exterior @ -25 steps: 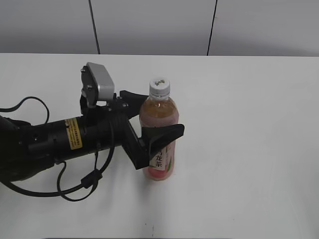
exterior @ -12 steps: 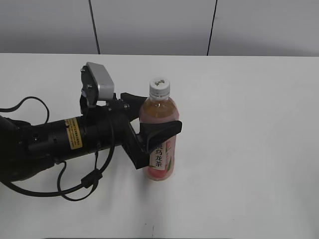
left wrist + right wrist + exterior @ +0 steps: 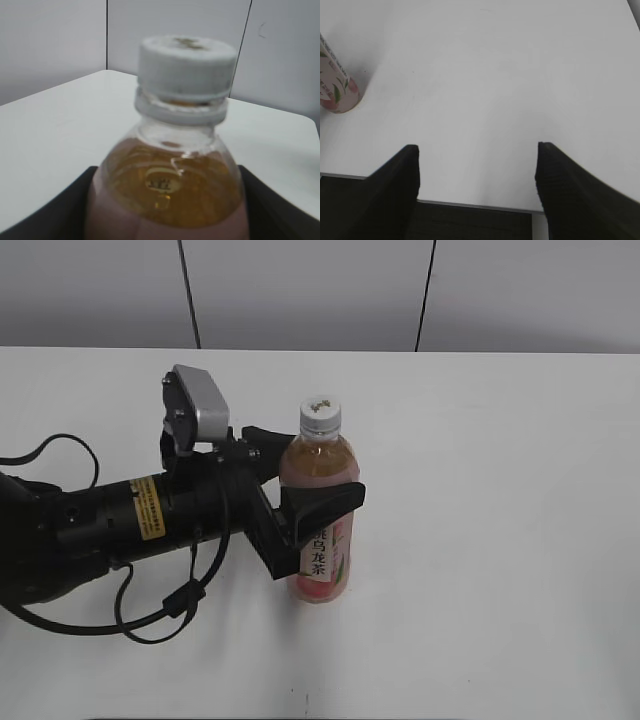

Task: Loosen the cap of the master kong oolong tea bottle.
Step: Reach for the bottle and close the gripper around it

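Observation:
The master kong oolong tea bottle (image 3: pixel 319 510) stands upright on the white table (image 3: pixel 500 490). It holds amber tea and has a pink label with black characters. Its white cap (image 3: pixel 321 414) is on the neck, with a dark mark on top. My left gripper (image 3: pixel 305 475) comes in from the left and is shut on the bottle's shoulder, below the cap. In the left wrist view the cap (image 3: pixel 186 62) and the bottle (image 3: pixel 167 190) fill the frame between the black fingers (image 3: pixel 270 215). My right gripper (image 3: pixel 477 148) is open and empty over the table's edge; the bottle's base (image 3: pixel 335 85) shows far to its left.
The left arm's black body and cables (image 3: pixel 100 530) lie across the left of the table. A grey panelled wall (image 3: pixel 300 290) stands behind. The table's front edge (image 3: pixel 470 204) runs just under the right gripper.
The left gripper's near finger has moved in against the bottle since a second ago, closing on it. Nothing has moved in the last half second.

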